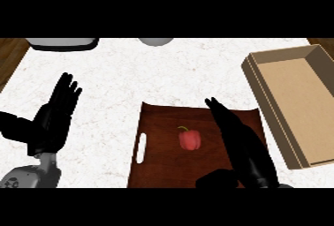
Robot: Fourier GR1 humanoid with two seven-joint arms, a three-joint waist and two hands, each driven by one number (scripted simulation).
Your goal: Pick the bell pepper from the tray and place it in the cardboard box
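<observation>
A red bell pepper [189, 139] with a green stem lies near the middle of a dark brown wooden tray [157, 167]. Over the tray's right half hovers my right hand [243, 148], open, its straight fingers pointing away from me, just right of the pepper and not touching it. At the right side of the counter stands the open cardboard box [297, 92], with nothing in it. My left hand [53, 117] is open with fingers up at the left, off the tray.
The white marbled counter [163, 70] carries a grey and black object [64, 43] at the top left edge and a grey round thing [156, 41] at the top middle. Wood shows beyond the counter's left corner.
</observation>
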